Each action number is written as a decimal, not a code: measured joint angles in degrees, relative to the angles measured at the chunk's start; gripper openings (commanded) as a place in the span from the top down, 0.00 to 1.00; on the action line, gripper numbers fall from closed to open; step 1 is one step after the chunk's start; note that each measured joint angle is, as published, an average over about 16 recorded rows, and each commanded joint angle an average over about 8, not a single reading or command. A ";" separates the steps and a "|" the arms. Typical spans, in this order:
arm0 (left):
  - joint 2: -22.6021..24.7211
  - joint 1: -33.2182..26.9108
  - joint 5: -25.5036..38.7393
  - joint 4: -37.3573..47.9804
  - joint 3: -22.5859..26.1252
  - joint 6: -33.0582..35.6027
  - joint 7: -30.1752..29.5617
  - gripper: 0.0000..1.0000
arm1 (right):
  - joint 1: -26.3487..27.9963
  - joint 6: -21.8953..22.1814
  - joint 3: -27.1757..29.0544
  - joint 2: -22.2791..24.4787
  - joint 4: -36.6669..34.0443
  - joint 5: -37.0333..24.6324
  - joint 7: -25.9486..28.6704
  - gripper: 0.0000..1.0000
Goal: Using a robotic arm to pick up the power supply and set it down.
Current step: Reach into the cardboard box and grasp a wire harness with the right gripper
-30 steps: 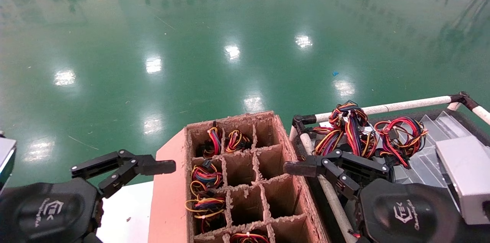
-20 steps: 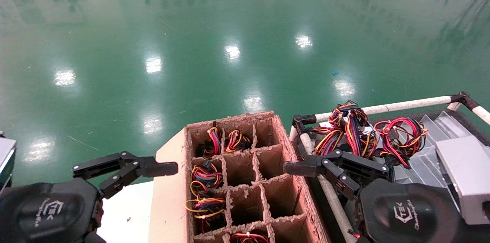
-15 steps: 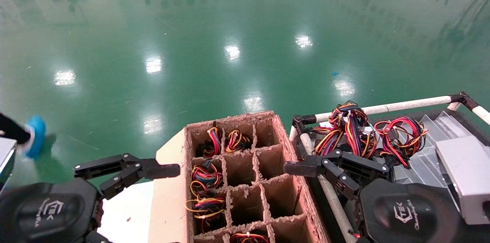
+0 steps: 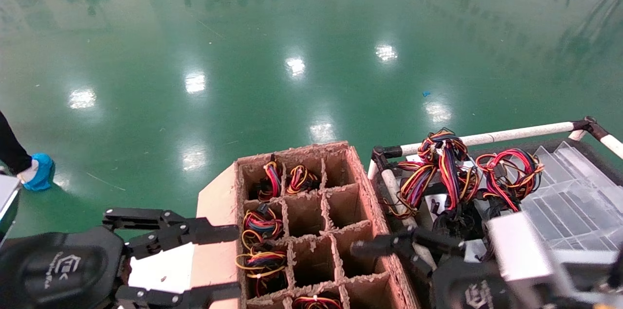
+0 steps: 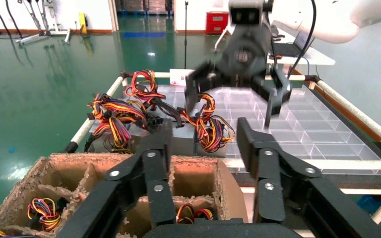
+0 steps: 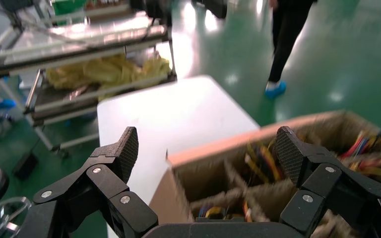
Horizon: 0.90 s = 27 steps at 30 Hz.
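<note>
At least three power supplies lie at the near end of the rack, silver-grey boxes (image 5: pixel 181 140) under tied bundles of red, yellow and black wires (image 4: pixel 440 163). My right gripper (image 4: pixel 362 250) hangs open over the seam between the cardboard box and the rack, short of those wires, holding nothing. The left wrist view shows it as the far gripper (image 5: pixel 233 106), fingers spread above the clear tray. My left gripper (image 4: pixel 234 263) is partly closed and closing at the left wall of the cardboard box, empty, its fingers (image 5: pixel 156 163) framing a corner cell.
The cardboard box (image 4: pixel 370 207) has a grid of cells, with several wire bundles (image 4: pixel 263 224) in the left column. A clear divider tray (image 4: pixel 564 202) fills the pipe-framed rack (image 4: pixel 516 133). A white table (image 6: pixel 163 124) lies left of the box. A person's blue-covered foot (image 4: pixel 39 172) is on the floor.
My right arm has dropped, its silver wrist block now nearer the box. The left gripper has partly closed, staying about where it was. A person's foot entered at left.
</note>
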 measured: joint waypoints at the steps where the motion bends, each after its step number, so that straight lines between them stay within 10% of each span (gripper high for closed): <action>1: 0.00 0.00 0.00 0.00 0.00 0.00 0.00 1.00 | 0.16 0.20 -0.52 -0.22 0.12 -1.17 0.02 0.00; 9: 0.00 -0.01 -0.01 0.00 0.01 0.00 0.01 1.00 | 1.46 2.08 -4.54 -2.95 0.82 -10.13 -0.20 0.04; 18: -0.01 -0.01 -0.01 0.01 0.02 0.00 0.01 1.00 | 2.75 5.35 -7.97 -7.19 0.26 -18.23 -0.59 0.88; 27: -0.01 -0.01 -0.02 0.01 0.03 -0.01 0.02 1.00 | 3.00 9.30 -9.10 -10.05 -0.73 -22.25 -0.48 1.00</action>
